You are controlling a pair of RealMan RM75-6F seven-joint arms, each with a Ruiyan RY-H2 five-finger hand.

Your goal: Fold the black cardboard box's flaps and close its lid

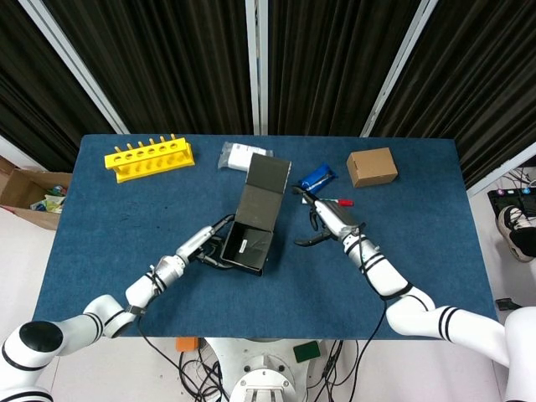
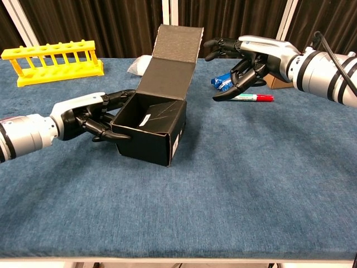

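The black cardboard box (image 1: 248,249) (image 2: 149,129) stands open near the table's middle, a white label inside it. Its lid (image 1: 264,188) (image 2: 174,60) stands up at the far side, the top flap bent up. My left hand (image 1: 207,248) (image 2: 96,114) lies against the box's left wall, fingers spread along that edge and touching it. My right hand (image 1: 323,223) (image 2: 246,56) hovers to the right of the lid, fingers apart and curved, holding nothing and clear of the cardboard.
A yellow tube rack (image 1: 149,157) (image 2: 53,61) stands at the far left. A white packet (image 1: 239,156) lies behind the lid. A blue packet (image 1: 318,177), a red-capped marker (image 2: 252,97) and a small brown box (image 1: 372,167) lie beyond my right hand.
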